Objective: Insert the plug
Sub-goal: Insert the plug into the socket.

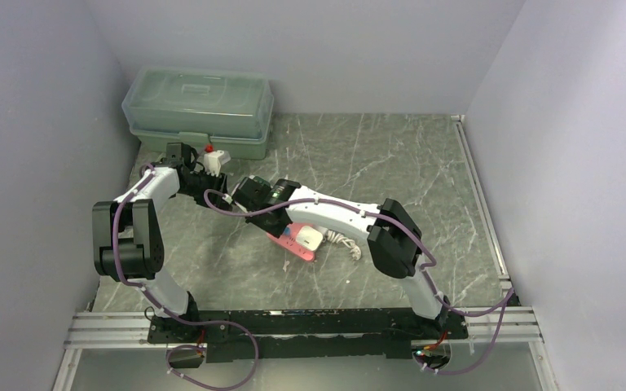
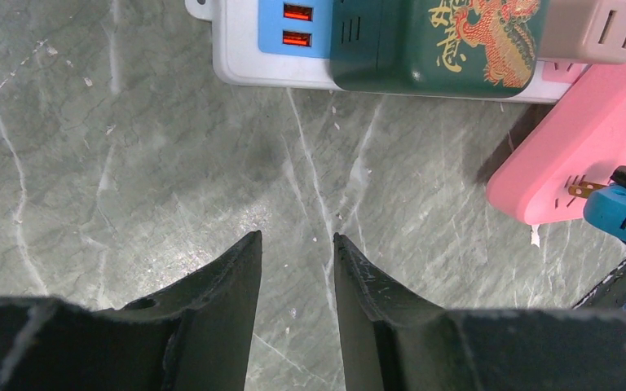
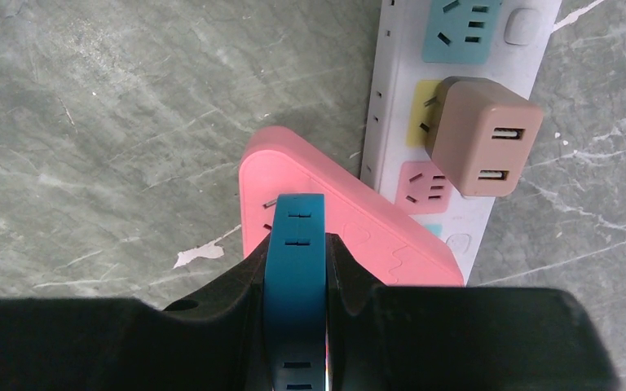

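On the table between the arms, the plug is clamped flat-sided in the right gripper, with its brass prongs pointed at the pink strip. The prong tips are seen right at the slots near that strip's corner. Whether they have entered cannot be told. The left gripper hangs over bare table, jaws part open and nothing held between them, near the white strip.

The step in hand is judged to be the final alignment and push. Both prongs should be squared to the slot pair before any force is applied, since a slight twist would likely jam one blade on the plastic. The push is best made slowly and along the line of the prongs, with the grip held firm so the plug is not rocked.

The pink strip lies loose and partly over the white strip, so it may slide or tip when pressed. It could be steadied from its far side by the left gripper. The beige adapter close by should be given room.
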